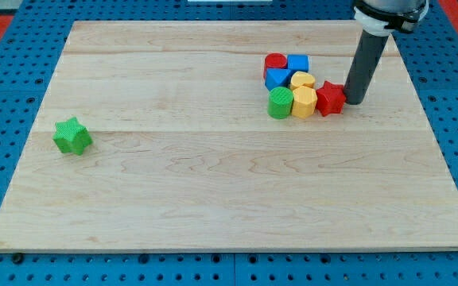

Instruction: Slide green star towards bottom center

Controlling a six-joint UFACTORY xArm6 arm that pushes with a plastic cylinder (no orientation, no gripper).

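Note:
The green star [72,136] lies alone near the left edge of the wooden board [213,199], about mid-height. My tip [353,101] is far away at the view's upper right, touching or just beside the right side of a red star [331,98]. The rod rises from there to the top edge of the view.
A tight cluster sits left of my tip: a red cylinder [274,63], a blue cube [297,63], a blue block [277,78], a yellow block [302,80], a yellow hexagon [304,102] and a green cylinder [280,103]. A blue pegboard [6,95] surrounds the board.

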